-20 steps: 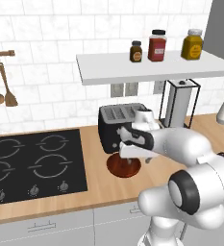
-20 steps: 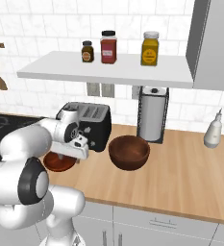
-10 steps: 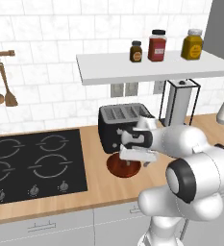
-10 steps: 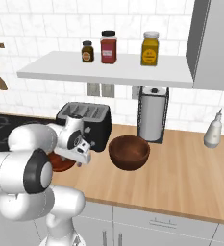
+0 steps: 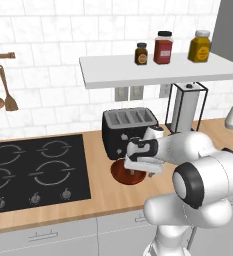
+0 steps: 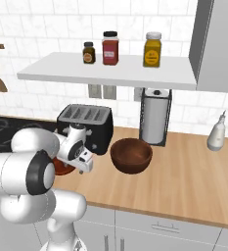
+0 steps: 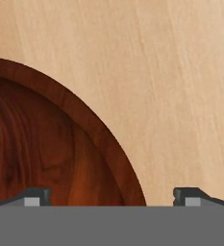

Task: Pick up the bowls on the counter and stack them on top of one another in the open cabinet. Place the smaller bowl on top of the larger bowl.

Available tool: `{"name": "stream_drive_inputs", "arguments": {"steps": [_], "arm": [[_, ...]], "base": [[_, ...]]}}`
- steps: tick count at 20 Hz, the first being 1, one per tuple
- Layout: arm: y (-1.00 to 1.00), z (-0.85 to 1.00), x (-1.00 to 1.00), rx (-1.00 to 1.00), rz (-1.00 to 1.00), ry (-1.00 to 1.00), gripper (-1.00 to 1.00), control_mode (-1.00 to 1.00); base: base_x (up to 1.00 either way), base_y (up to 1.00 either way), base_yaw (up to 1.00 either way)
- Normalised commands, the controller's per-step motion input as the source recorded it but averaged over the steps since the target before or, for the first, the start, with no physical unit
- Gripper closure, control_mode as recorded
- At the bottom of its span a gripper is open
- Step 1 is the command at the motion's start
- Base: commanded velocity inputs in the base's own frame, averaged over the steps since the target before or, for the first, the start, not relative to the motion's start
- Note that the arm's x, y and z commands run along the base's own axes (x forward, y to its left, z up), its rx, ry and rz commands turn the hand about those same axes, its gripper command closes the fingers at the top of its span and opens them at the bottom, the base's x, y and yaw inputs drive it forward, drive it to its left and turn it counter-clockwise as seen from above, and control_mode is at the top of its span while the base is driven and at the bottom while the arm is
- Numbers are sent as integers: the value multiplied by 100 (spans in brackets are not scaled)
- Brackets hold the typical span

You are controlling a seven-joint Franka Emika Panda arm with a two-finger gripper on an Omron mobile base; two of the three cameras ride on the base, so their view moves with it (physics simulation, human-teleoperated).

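From the left base view, the gripper (image 5: pixel 138 169) hangs just over the smaller bowl (image 5: pixel 122 173) on the counter (image 5: pixel 100 187) before the toaster (image 5: pixel 125 131), lower than a second ago. From the right, the larger bowl (image 6: pixel 130 155) waits untouched. In the hand view, spread fingertips (image 7: pixel 35 197) straddle the bowl's rim; next comes closing, I judge.

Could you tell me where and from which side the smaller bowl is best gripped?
Grip the smaller bowl by its rim, from straight above. It is shallow and lies flat on the counter, so only its edge offers a hold. The open gripper already straddles the rim.
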Motion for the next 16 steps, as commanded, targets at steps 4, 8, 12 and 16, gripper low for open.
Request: {"name": "stream_drive_inputs", "arguments": {"steps": [4, 8, 12, 16], "arm": [[1, -4, 4, 0, 0, -1, -100, -100], [0, 0, 0, 0, 0, 0, 100, -100], [-1, 14, 0, 0, 0, -7, 100, -100], [-15, 56, -3, 2, -6, -9, 100, -100]], "base": [[0, 0, 0], [0, 0, 0], [0, 0, 0], [0, 0, 0]]}}
